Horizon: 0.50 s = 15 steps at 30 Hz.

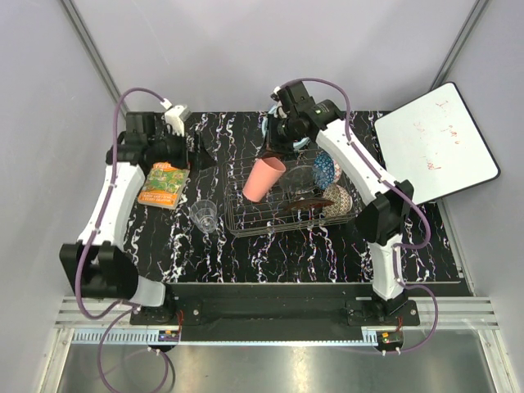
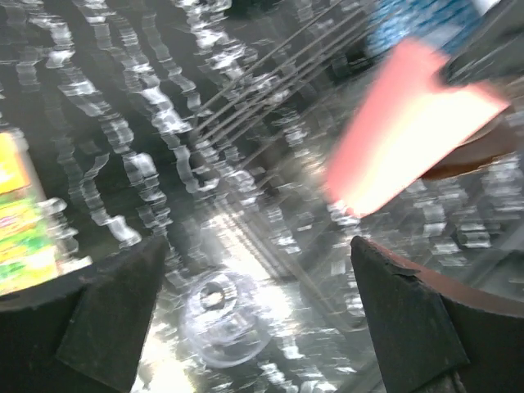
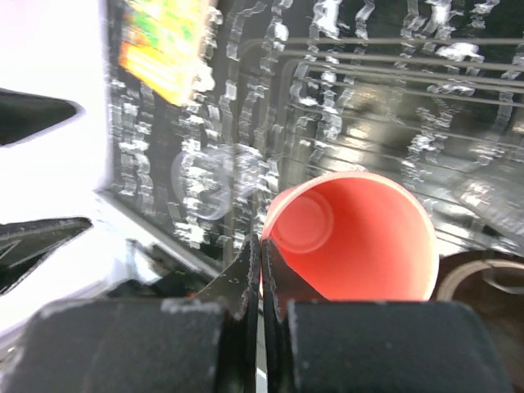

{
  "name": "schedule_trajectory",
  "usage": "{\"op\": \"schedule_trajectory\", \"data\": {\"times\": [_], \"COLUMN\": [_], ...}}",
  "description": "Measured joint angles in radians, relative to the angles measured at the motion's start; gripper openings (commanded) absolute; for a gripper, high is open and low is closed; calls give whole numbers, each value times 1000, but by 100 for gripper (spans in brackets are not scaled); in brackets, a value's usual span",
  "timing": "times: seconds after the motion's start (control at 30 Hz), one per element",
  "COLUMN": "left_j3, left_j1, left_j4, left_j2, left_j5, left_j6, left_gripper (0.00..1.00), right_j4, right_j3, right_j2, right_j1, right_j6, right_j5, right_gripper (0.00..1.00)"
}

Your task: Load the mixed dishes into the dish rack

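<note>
Pink cup [image 1: 264, 178] hangs tipped over the dish rack [image 1: 237, 223] mid-frame, its rim pinched by the right claw [image 3: 260, 250] so it can pass to the left claw, while the left claw [image 2: 258, 250] is spread wide, aimed at the cup.

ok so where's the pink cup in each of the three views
top: pink cup centre, tilted at the rack left end.
left wrist: cup upper right, blurred.
right wrist: cup bottom centre, mouth towards camera.
shared landmark: booklet, left of cup in top, left edge in left wrist, top left in right wrist.
</note>
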Motion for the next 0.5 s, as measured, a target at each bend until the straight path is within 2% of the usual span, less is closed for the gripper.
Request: {"op": "schedule_trajectory", "data": {"times": [0.1,0.2,0.33,0.5], "left_j3": [89,118,118,109], "left_j1": [55,86,98,100], "left_j4": [-24,-32,-32,50], "left_j2": [114,201,253,253], "left_j5": [199,335,470,603], "left_j6": [-90,-160,-243,-352], "left_gripper": [99,99,99,99], "right_j4": [105,188,250,306], "right_j3": [-47,-51,-40,-8], "right_j2": [-22,-32,-60,-111], "right_j1": [-6,-9,-14,-35], "right_j6": [84,150,216,285], "right_j5": [-50,-79,-108,-144], "right_gripper": [0,0,0,0]}}
